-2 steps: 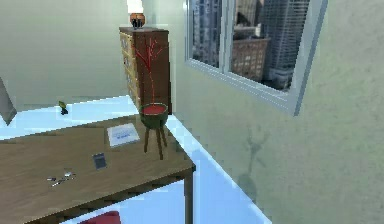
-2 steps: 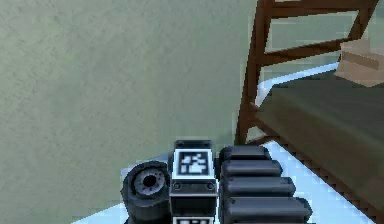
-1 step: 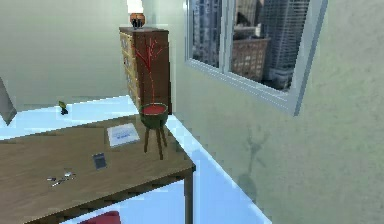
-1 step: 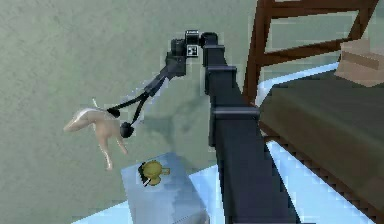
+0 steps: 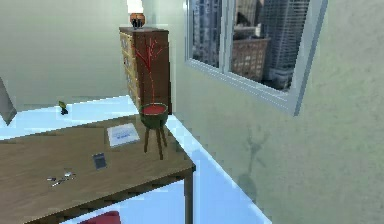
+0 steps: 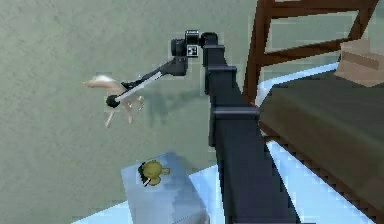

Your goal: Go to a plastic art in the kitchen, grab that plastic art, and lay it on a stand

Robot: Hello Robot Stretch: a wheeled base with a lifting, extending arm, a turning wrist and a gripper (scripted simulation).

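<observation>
In the arm side view the dark arm rises from the bottom edge, and the gripper reaches left in front of the green wall. It holds a small pale pinkish thing, which hangs at its far end clear of every surface. Below it stands a grey block with a small yellow and dark thing on top. In the forward view a green pot with a red plant and wooden legs stands on the table near its far corner.
A wooden table carries a paper, a dark phone and keys. Behind it is a wooden dresser with a lamp on top. A window is on the right wall. A wooden bed holds a cardboard box.
</observation>
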